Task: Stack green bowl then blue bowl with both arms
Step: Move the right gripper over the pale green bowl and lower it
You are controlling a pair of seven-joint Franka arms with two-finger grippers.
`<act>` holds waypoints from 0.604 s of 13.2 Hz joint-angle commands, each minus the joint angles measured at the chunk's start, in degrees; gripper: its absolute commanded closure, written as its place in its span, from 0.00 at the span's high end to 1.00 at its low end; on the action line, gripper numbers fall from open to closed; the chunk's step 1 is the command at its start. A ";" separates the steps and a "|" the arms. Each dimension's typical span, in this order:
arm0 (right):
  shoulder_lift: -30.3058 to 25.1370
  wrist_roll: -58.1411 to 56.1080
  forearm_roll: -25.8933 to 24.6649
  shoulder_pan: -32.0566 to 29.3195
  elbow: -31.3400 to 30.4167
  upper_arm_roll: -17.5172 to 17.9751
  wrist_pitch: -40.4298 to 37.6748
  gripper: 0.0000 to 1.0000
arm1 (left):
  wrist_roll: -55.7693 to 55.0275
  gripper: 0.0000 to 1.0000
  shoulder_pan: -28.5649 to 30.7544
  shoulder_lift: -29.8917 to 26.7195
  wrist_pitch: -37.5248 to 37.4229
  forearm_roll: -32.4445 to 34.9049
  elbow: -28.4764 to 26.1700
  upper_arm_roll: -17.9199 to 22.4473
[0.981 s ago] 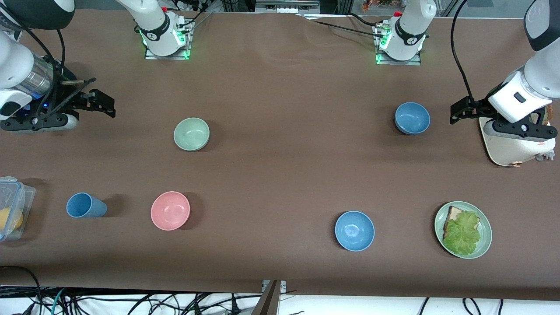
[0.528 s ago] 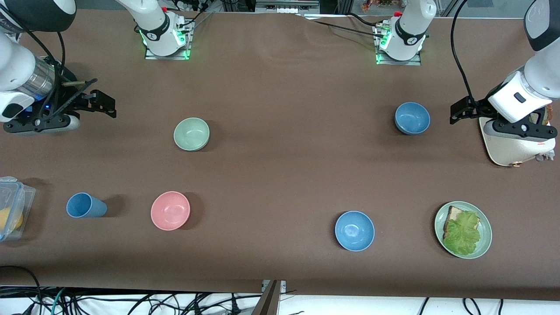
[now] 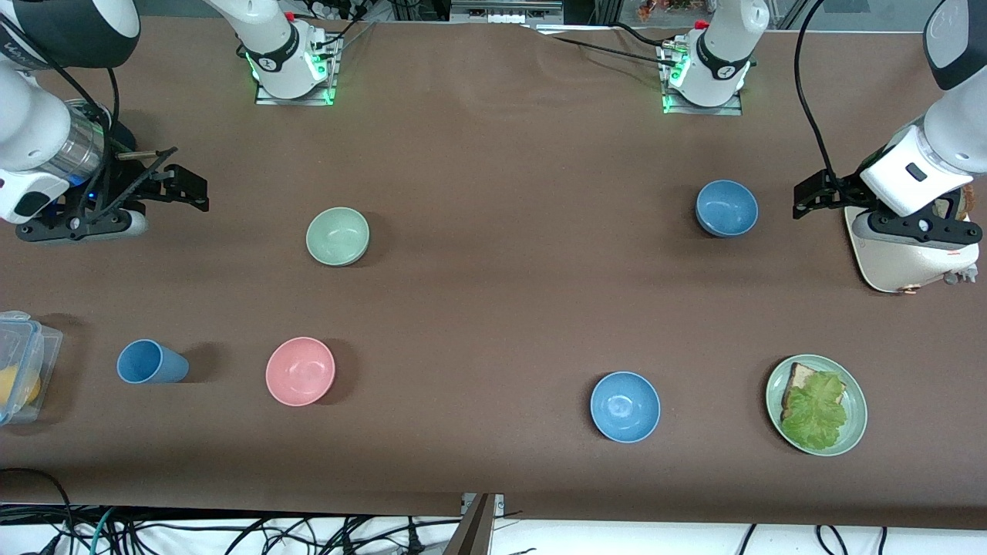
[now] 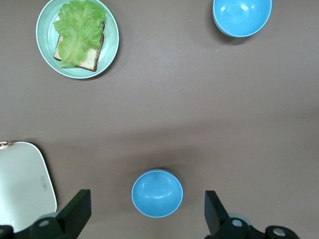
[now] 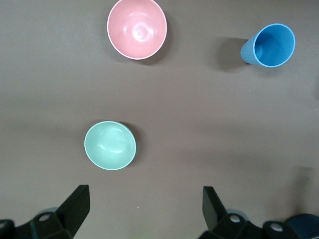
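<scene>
Brown cloth-covered tabletop (image 3: pixel 493 293), contents upright, all well apart.

- Small round pale sage-green bowl (image 3: pixel 338 237), empty, toward the right arm's end; farther from the front camera than the small round pink bowl (image 3: pixel 300 371).
- Small round steel-blue bowl (image 3: pixel 726 208), empty, toward the left arm's end, near the cream-white boxy appliance (image 3: pixel 910 250).
- Brighter blue round bowl (image 3: pixel 625 406), nearer the camera.
- Blue plastic cup (image 3: pixel 151 362), beside the pink bowl.
- Pale green flat plate (image 3: pixel 816 405) carrying bread and lettuce.
- Clear lidded container (image 3: pixel 23 362) at the right arm's end.

Right end effector (image 3: pixel 185 189): fingers spread, holding nothing, over bare tabletop.
Left end effector (image 3: pixel 810 196): fingers spread, holding nothing, above the tabletop beside the steel-blue bowl.
</scene>
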 commanded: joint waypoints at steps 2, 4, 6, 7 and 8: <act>2.61 -0.82 0.26 -0.06 0.90 0.40 -0.58 1.00 | 1.50 1.00 -0.11 0.39 -0.80 -0.74 0.88 0.40; 3.06 -1.17 0.35 -0.23 0.47 0.40 -1.55 1.00 | 1.50 1.00 -0.11 0.39 -0.80 -0.74 0.88 0.40; 4.20 -1.17 0.88 -0.15 0.12 0.40 -1.39 1.00 | 1.50 1.00 -0.11 0.39 -0.80 -0.74 0.88 0.40; 6.47 -1.17 0.97 -0.06 -1.11 0.49 2.36 1.00 | 1.50 1.00 -0.11 0.39 -0.80 -0.74 0.88 0.40; 7.19 -1.17 0.97 0.11 -4.42 0.58 8.58 1.00 | 1.50 1.00 -0.11 0.39 -0.80 -0.74 0.88 0.40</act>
